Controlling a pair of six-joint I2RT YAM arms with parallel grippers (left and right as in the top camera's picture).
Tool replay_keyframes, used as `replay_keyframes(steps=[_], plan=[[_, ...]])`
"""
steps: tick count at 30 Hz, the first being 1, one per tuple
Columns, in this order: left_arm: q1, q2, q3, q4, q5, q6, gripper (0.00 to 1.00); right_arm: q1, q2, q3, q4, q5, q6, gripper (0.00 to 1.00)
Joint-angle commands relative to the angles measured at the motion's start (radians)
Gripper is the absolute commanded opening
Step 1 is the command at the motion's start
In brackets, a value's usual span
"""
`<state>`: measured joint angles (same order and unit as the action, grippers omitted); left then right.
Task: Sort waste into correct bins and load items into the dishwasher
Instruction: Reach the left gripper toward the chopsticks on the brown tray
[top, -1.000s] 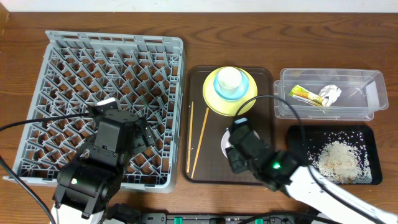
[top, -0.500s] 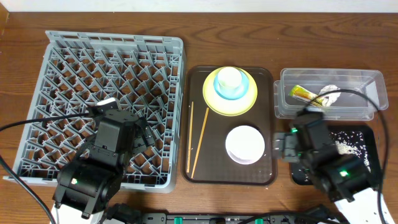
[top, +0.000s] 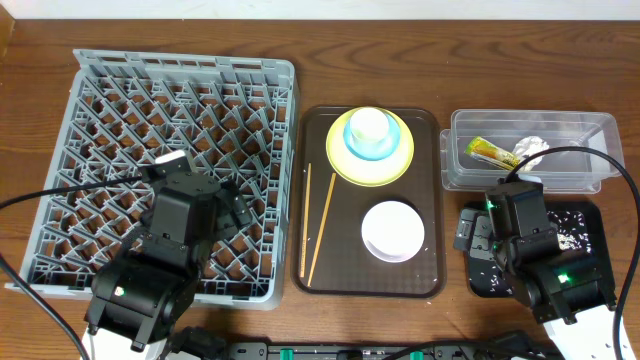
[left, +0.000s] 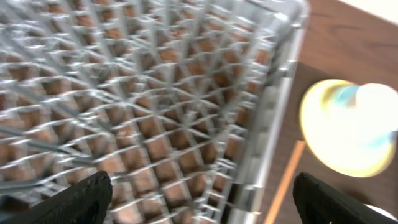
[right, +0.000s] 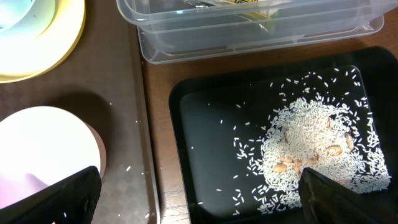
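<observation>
wooden table (top: 30, 40) under everything. on its left side, grey dish rack (top: 185, 70), by far the biggest piece. over its near half, left gripper (left: 202, 199), fingers spread wide, nothing between them.

in the middle, brown serving tray (top: 345, 275). at its far end, yellow plate (top: 400, 165) with blue bowl (top: 352, 148) and white cup (top: 369, 125) stacked on it. nearer, white bowl (top: 392, 231); along the left side, chopsticks (top: 320, 230).

on the right, clear tub (top: 590, 150) at the back, wrapper (top: 492, 152) and tissue (top: 533, 148) inside. just in front of it, black tray (right: 205, 124).

from overhead, right arm in the way of most of the black tray and nearly all the rice (right: 311, 149). in the right wrist view, rice heaped in the tray's right part, stray grains scattered leftward, a few on the brown serving tray. right gripper (right: 199, 193) above the tray's near left, fully open, gripping nothing. left wrist view blurred: rack lattice, the plate with its cup, and a chopstick on the brown tray.

against a second ago: right arm gone from over the white bowl to the black tray, fingers wider; bowl uncovered now, rice pile covered. left arm unmoved.
</observation>
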<state>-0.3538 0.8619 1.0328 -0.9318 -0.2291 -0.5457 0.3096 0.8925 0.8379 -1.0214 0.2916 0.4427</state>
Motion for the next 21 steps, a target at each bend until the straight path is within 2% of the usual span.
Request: replay_keyframes(steps=[1, 2, 5, 8, 14, 21], plan=[[0.004, 0.000, 0.016, 0.026, 0.211, -0.014, 0.94, -0.009, -0.002, 0.012, -0.001, 0.010, -0.003, 0.99], [0.003, 0.006, 0.014, 0.038, 0.298, -0.021, 0.94, -0.009, -0.002, 0.012, -0.001, 0.010, -0.003, 0.99], [-0.014, 0.030, 0.010, 0.034, 0.406, -0.084, 0.94, -0.009, -0.002, 0.012, -0.001, 0.010, -0.003, 0.99], [-0.061, 0.076, 0.004, -0.005, 0.479, -0.088, 0.94, -0.009, -0.002, 0.012, -0.001, 0.010, -0.003, 0.99], [-0.212, 0.204, 0.002, -0.062, 0.484, -0.106, 0.94, -0.009, -0.002, 0.012, -0.001, 0.010, -0.003, 0.99], [-0.418, 0.360, 0.002, 0.050, 0.410, -0.111, 0.94, -0.009, -0.002, 0.012, -0.001, 0.010, -0.003, 0.99]])
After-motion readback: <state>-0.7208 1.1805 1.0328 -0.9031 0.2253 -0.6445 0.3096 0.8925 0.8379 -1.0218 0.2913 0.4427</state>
